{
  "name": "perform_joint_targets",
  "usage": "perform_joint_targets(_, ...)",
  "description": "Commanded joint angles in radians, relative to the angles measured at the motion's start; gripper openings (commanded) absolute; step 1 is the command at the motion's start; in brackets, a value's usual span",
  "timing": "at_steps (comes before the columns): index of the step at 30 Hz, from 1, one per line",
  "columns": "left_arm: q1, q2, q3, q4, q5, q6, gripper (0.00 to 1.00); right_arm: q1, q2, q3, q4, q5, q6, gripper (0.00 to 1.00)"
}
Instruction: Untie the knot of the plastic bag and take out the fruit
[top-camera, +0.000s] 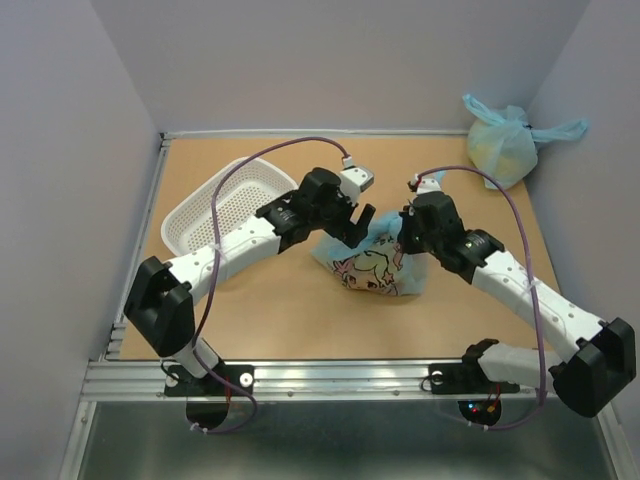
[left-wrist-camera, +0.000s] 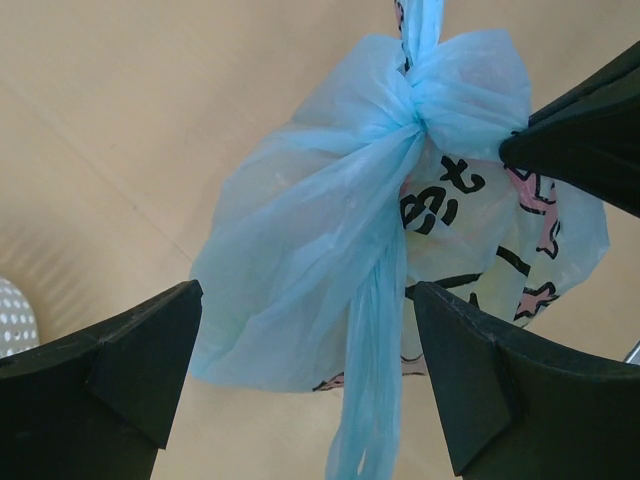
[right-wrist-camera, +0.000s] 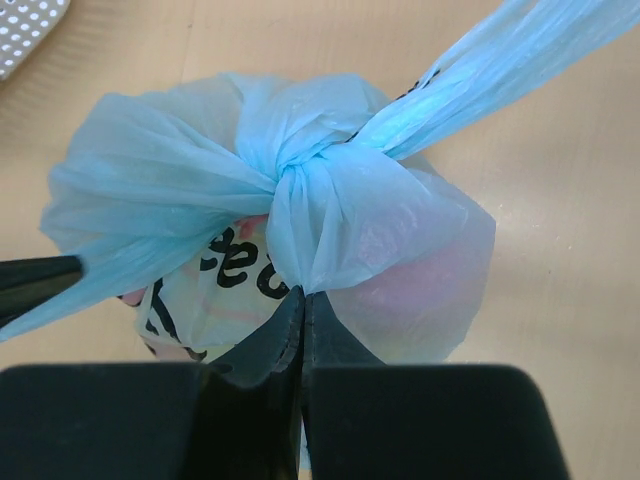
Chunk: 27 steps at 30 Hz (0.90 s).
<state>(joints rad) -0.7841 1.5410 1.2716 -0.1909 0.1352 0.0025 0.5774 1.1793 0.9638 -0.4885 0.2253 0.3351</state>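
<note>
The printed light blue plastic bag (top-camera: 372, 266) lies mid-table between both grippers. Its knot (right-wrist-camera: 310, 175) is tied, also in the left wrist view (left-wrist-camera: 425, 95). My right gripper (right-wrist-camera: 303, 292) is shut on a fold of the bag's plastic just below the knot; it sits at the bag's right top (top-camera: 405, 235). My left gripper (left-wrist-camera: 305, 295) is open, at the bag's left top (top-camera: 355, 225), with a loose handle strip (left-wrist-camera: 375, 400) hanging between its fingers. The other strip (right-wrist-camera: 500, 60) runs away up right. The fruit is hidden inside; only a pinkish shade (right-wrist-camera: 410, 290) shows through.
A white perforated basket (top-camera: 215, 205) stands to the left of the bag. A plain tied light blue bag (top-camera: 505, 140) sits at the back right corner. Walls close in the table at the left, back and right.
</note>
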Motion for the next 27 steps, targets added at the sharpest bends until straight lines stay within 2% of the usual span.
perform_joint_targets(1, -0.017, 0.068, 0.089, 0.044, 0.061, 0.059, 0.98, 0.007, -0.067, -0.037, 0.100, -0.055, -0.068, 0.00)
perform_joint_targets(7, -0.020, 0.163, 0.158, 0.044, 0.128, 0.024, 0.85, 0.007, -0.136, -0.112, 0.145, -0.089, -0.076, 0.00)
perform_joint_targets(11, -0.027, 0.199, 0.183, 0.042, 0.237, 0.021, 0.74, 0.007, -0.159, -0.126, 0.156, -0.089, -0.079, 0.00)
perform_joint_targets(12, -0.027, 0.203, 0.183, 0.042, 0.248, 0.022, 0.65, 0.007, -0.164, -0.131, 0.160, -0.087, -0.079, 0.00)
perform_joint_targets(14, -0.027, 0.217, 0.183, 0.022, 0.262, 0.031, 0.57, 0.006, -0.167, -0.137, 0.166, -0.083, -0.077, 0.00)
perform_joint_targets(16, -0.027, 0.222, 0.189, 0.005, 0.270, 0.040, 0.39, 0.007, -0.165, -0.137, 0.168, -0.084, -0.067, 0.00)
perform_joint_targets(17, -0.027, 0.219, 0.186, 0.001, 0.276, 0.045, 0.34, 0.007, -0.167, -0.140, 0.168, -0.083, -0.061, 0.00)
perform_joint_targets(18, -0.027, 0.214, 0.178, 0.002, 0.277, 0.045, 0.21, 0.009, -0.170, -0.142, 0.169, -0.077, -0.056, 0.00)
perform_joint_targets(19, -0.027, 0.205, 0.173, 0.008, 0.279, 0.047, 0.12, 0.007, -0.173, -0.146, 0.171, -0.067, -0.045, 0.01)
perform_joint_targets(21, -0.024, 0.192, 0.164, 0.011, 0.267, 0.047, 0.00, 0.009, -0.182, -0.161, 0.169, -0.018, -0.035, 0.00)
perform_joint_targets(24, 0.017, 0.160, 0.141, 0.027, 0.277, 0.001, 0.00, 0.007, -0.210, -0.191, 0.166, 0.092, 0.011, 0.00)
perform_joint_targets(27, 0.129, 0.110, 0.077, 0.076, 0.338, -0.087, 0.00, 0.007, -0.253, -0.217, 0.148, 0.227, 0.062, 0.00)
